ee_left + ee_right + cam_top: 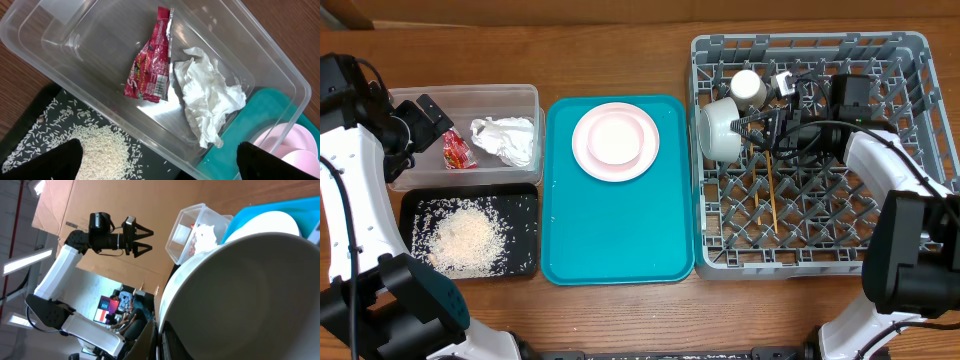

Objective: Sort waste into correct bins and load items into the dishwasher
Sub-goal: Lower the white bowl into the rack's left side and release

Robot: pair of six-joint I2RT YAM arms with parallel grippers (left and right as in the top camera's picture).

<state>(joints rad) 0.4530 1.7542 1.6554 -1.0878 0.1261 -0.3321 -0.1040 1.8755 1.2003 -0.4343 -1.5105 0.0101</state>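
Bowl rim pinched in right tool, left tool wide open, wrapper print unreadable

The bowl fills about a third of the right wrist view and runs out at the right and lower edges. It hides much of the teal tray. The fingers of the right gripper are only dark stubs at the lower edge, seemingly pinched on the bowl's rim.

In the left wrist view only the finger tips of the left gripper enter. The corner cuts the plate, and the print on the wrapper is too small to read.

From overhead two chopsticks can be made out, and the left arm covers the left end of the clear tub.
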